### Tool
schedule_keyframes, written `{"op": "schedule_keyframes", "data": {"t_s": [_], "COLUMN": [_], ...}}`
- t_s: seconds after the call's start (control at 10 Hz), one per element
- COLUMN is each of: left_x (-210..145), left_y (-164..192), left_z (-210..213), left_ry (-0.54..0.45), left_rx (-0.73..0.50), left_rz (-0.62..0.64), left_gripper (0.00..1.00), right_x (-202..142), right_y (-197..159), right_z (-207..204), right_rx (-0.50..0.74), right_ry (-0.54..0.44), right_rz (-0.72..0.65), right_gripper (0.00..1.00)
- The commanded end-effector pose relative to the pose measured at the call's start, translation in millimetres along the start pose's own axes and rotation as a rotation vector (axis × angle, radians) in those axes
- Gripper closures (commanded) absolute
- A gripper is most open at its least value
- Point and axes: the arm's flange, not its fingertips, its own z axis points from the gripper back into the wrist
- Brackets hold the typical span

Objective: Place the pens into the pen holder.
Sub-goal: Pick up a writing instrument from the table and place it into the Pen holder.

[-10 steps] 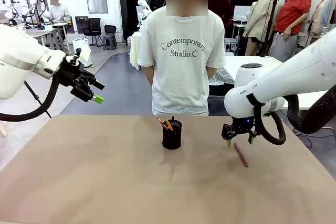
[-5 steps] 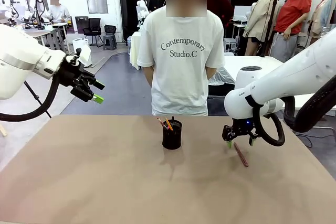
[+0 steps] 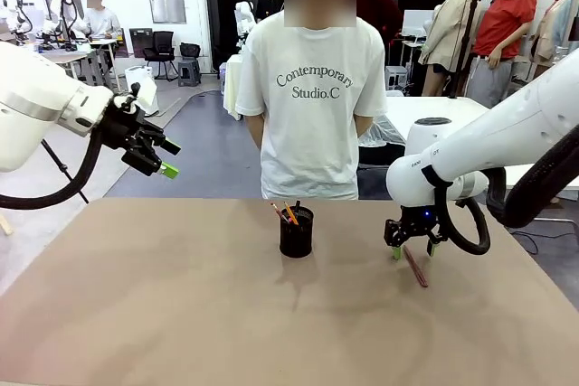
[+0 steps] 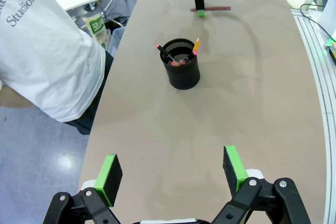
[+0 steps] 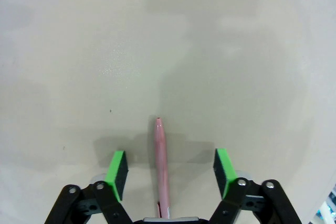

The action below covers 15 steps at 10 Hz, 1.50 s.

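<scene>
While the right gripper (image 5: 169, 165) hangs low over the desk (image 3: 181, 314), its green-padded fingers (image 5: 117, 167) stand spread to either side of the reddish-brown pen (image 5: 160, 167), which lies flat between them with a gap on each side; neither pad touches it. From the front, that gripper (image 3: 411, 250) points down at the far end of the pen (image 3: 416, 267), on the right part of the desk, well apart from the pen holder (image 3: 296, 232). The black mesh holder stands upright near the desk's middle, toward the far edge, with three pens (image 3: 285, 212) leaning out of its mouth: two black ones with red tips and a yellow-orange one. The left gripper (image 4: 170, 174) has its fingers spread wide with nothing between them; it is raised above the desk's left side (image 3: 156, 157). A person in a white T-shirt (image 3: 313, 88) stands at the far edge behind the holder
</scene>
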Motion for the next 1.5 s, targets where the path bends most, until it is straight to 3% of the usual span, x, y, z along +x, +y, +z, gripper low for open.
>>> {"op": "schedule_keyframes", "data": {"t_s": [0.0,0.2,0.8,0.9,1.1,1.3,1.4], "left_x": [0.6,0.6,0.6,0.6,0.6,0.6,0.6], "left_y": [-0.8,-0.8,-0.8,-0.8,-0.8,-0.8,-0.8], "left_z": [3.0,3.0,3.0,3.0,3.0,3.0,3.0], "left_ry": [0.001,0.001,0.001,0.001,0.001,0.001,0.001], "left_rx": [0.006,0.006,0.006,0.006,0.006,0.006,0.006], "left_rz": [0.009,0.009,0.009,0.009,0.009,0.009,0.009], "left_gripper": [0.0,0.0,0.0,0.0,0.0,0.0,0.0], "right_x": [7.6,7.3,11.4,10.6,12.1,13.9,10.6], "right_y": [-1.7,-2.4,-6.7,-8.9,-19.7,-32.4,-40.0], "right_z": [4.6,1.6,4.6,14.1,46.1,79.6,95.1], "right_rx": [0.031,0.029,0.062,0.112,0.26,0.515,0.659], "right_ry": [0.005,0.024,0.037,0.022,-0.064,-0.13,-0.207], "right_rz": [-0.005,-0.029,-0.037,-0.025,0.016,0.085,0.147], "right_gripper": [0.58,0.98,1.0,1.0,1.0,1.0,1.0]}}
